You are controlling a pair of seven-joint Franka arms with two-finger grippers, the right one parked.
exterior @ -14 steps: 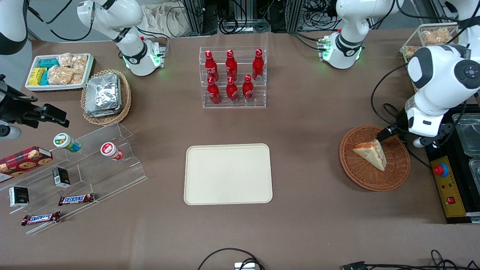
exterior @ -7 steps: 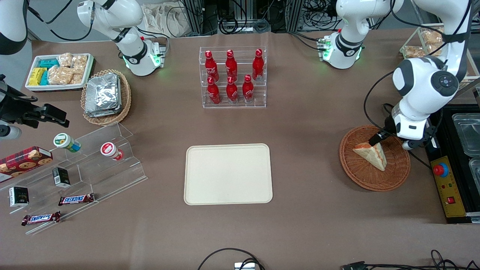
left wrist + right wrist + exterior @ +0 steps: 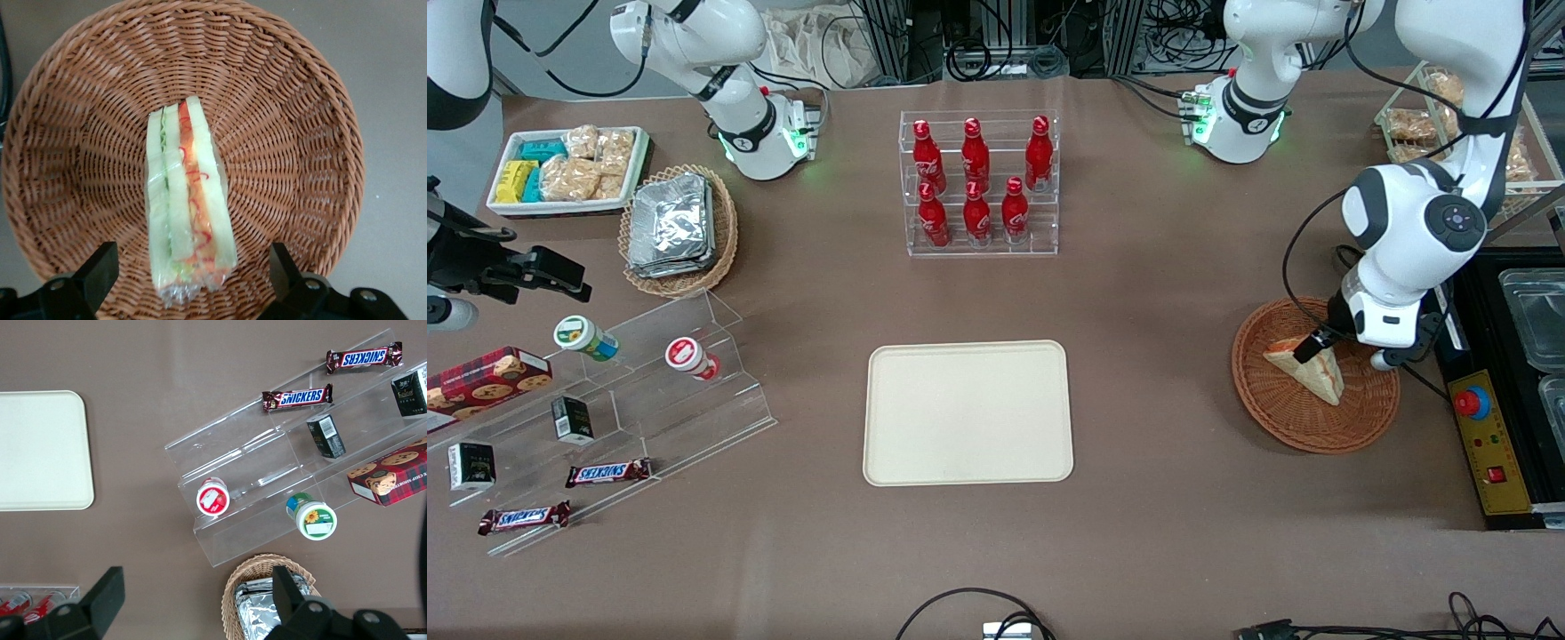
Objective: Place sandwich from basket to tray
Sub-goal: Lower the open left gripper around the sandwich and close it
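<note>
The gripper (image 3: 190,280) hung spread wide just above the sandwich (image 3: 187,200), one finger (image 3: 93,270) on each side of the wedge, lined up to close across the bread faces. The sandwich lay on edge in the basket (image 3: 300,133), below the gripper; the tray (image 3: 967,412) sat well apart, bare.
</note>
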